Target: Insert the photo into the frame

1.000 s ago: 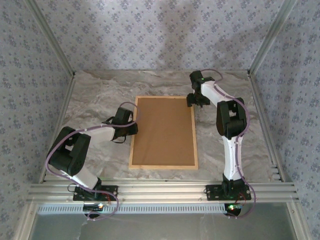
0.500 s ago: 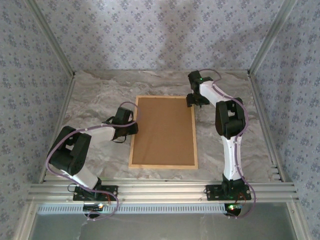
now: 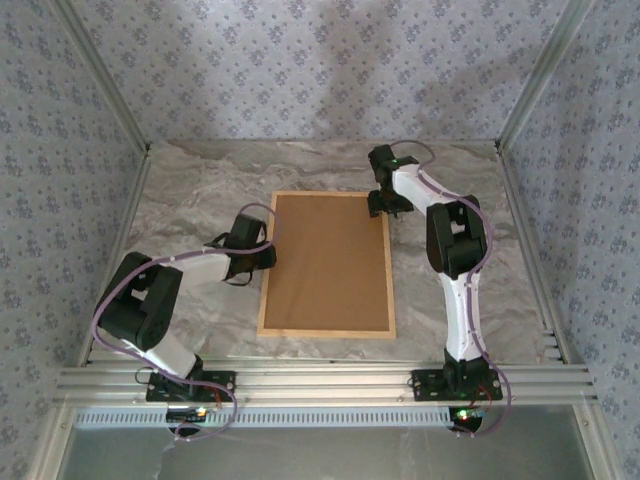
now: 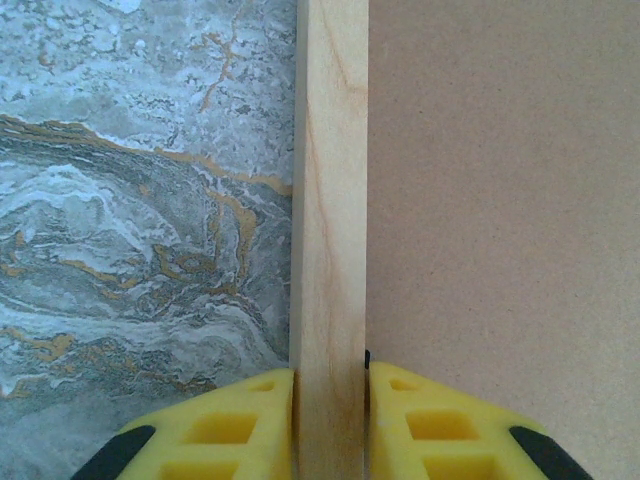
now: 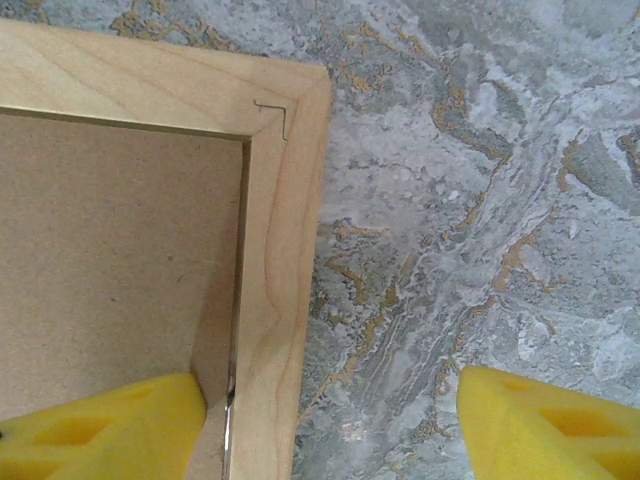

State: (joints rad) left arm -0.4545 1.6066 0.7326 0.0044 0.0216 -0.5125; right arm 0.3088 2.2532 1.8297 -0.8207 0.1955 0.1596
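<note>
Left gripper (image 4: 330,398) clamped one rail of the light tan wooden picture frame (image 4: 331,180) — right gripper (image 5: 325,425) gaped apart astride its corner

From high behind the near end of the frame (image 3: 325,331), one camera overlooks the whole tabletop (image 3: 200,180). Both wrist cameras face straight down, close on that frame: its left rail, its far-right corner.

The frame (image 3: 325,329) lies mid-way across the table (image 3: 200,180) (backing board (image 3: 325,260) inside it), left gripper (image 4: 330,380) on its left rail, right gripper (image 5: 330,410) astride its far-right corner.
</note>
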